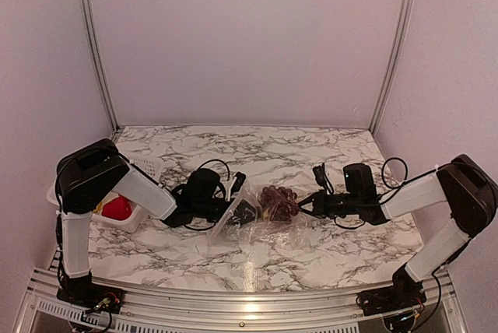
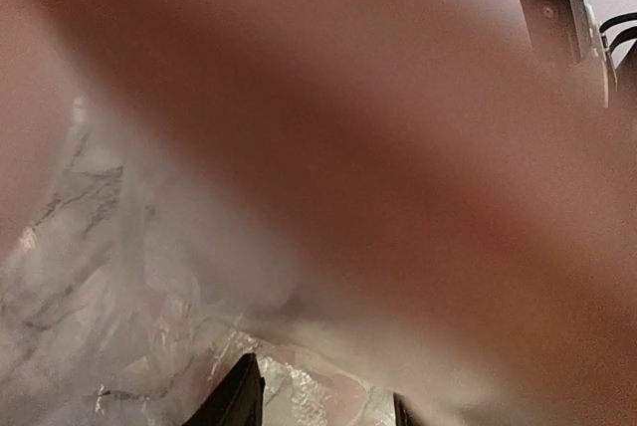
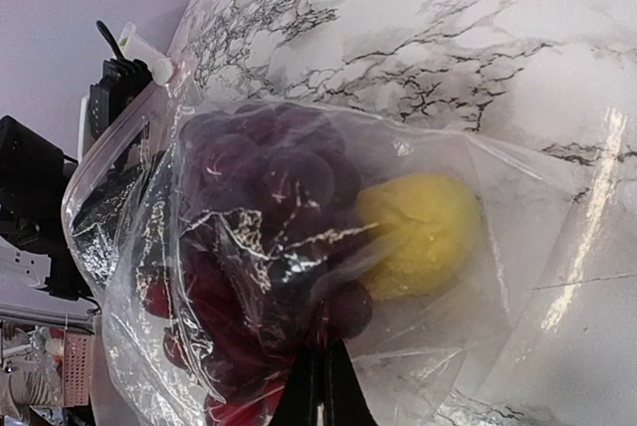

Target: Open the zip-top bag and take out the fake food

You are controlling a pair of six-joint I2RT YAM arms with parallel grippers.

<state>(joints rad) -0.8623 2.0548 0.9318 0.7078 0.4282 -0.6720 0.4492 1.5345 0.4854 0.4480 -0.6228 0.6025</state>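
Note:
The clear zip-top bag [image 1: 261, 224] lies mid-table. It holds a dark purple grape bunch [image 1: 278, 201] and a yellow piece [image 3: 418, 232] beside the grapes [image 3: 269, 227]. My left gripper [image 1: 241, 210] is at the bag's left end, reaching into its mouth. In the left wrist view its fingers [image 2: 239, 396] stand apart over crinkled plastic [image 2: 299, 386], and a blurred reddish mass fills the frame. My right gripper [image 1: 302, 207] is shut on the bag's plastic at its right end, with its fingertips [image 3: 323, 386] pinching a fold of film [image 3: 518, 247].
A white mesh basket [image 1: 146, 166] stands at the left edge under my left arm, with a red piece [image 1: 117, 208] and a bit of yellow [image 1: 99, 207] in it. Marble tabletop [image 1: 257, 150] stretches behind the bag to the back wall.

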